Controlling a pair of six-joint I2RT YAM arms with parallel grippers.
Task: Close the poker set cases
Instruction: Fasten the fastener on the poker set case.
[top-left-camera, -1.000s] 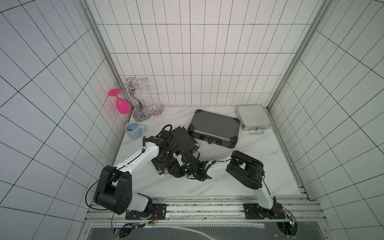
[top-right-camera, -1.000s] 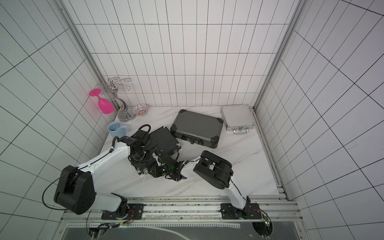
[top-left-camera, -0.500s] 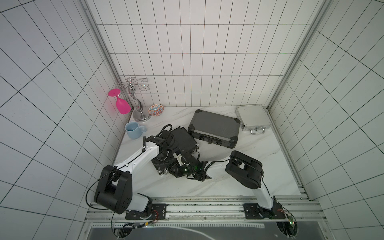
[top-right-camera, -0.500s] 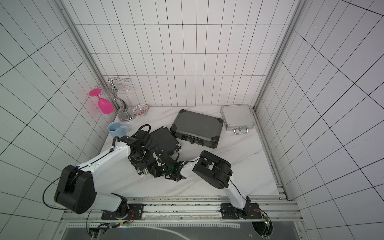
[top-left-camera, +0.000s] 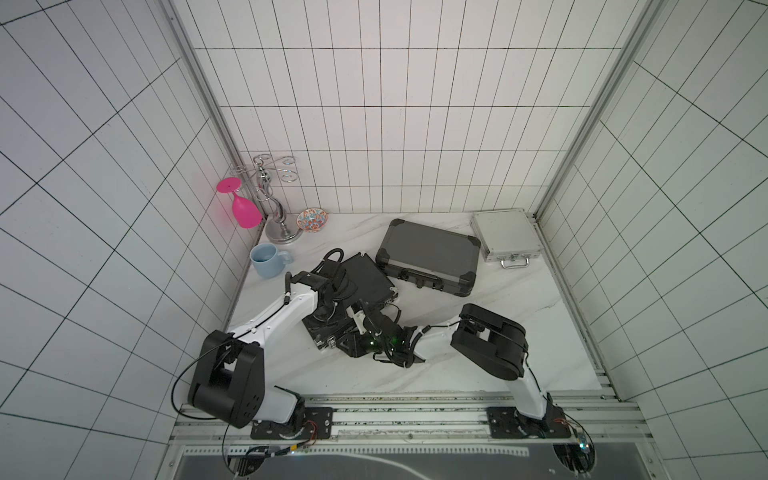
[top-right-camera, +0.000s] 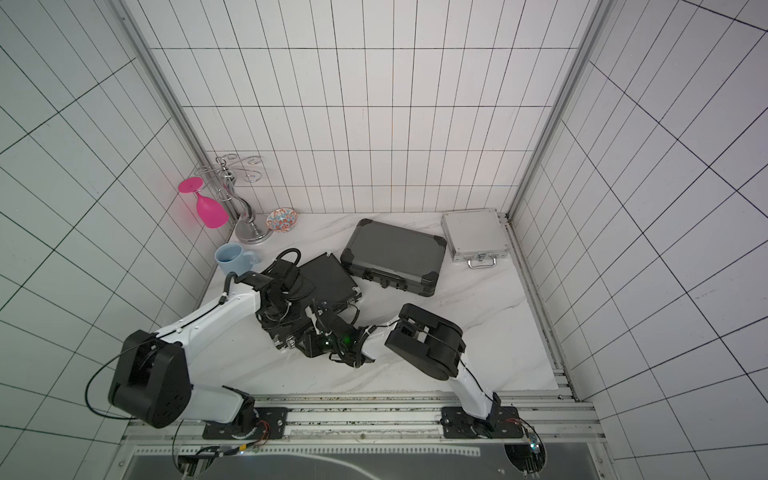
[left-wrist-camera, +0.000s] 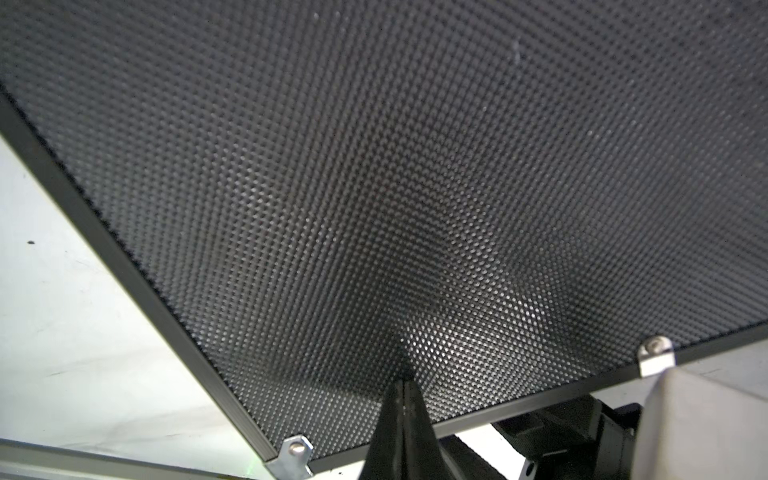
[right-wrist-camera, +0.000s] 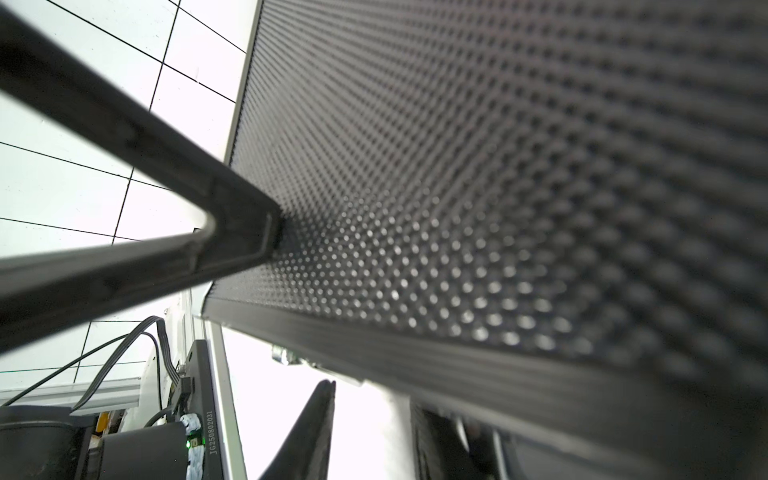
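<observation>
Counter (top-left-camera: 519, 316) first: white marble, walled in by tile. Biggest thing on it was the dark grey case (top-left-camera: 428, 255), toward the back, lid down flat, black corners showing, handle facing the robot. Right by its left end lay the black case (top-left-camera: 368, 280), and that one was not shut: its dimpled lid stood tilted up off the base. Over in the far right corner sat the silver case (top-left-camera: 505, 232), closed, handle to the front. The far left corner held a silver rack (top-left-camera: 276, 208) with a pink glass (top-left-camera: 245, 210) hanging upside down from it. A blue mug (top-left-camera: 266, 259) stood nearer the robot, and a patterned bowl (top-left-camera: 311, 220) sat beside the rack's foot. Down to the small stuff: the left fingers (left-wrist-camera: 392, 424) were pressed together, tip against the lid's dimpled face. The right fingers (right-wrist-camera: 232, 237) were spread below the lid's rim with nothing between them, both clear of that face.
</observation>
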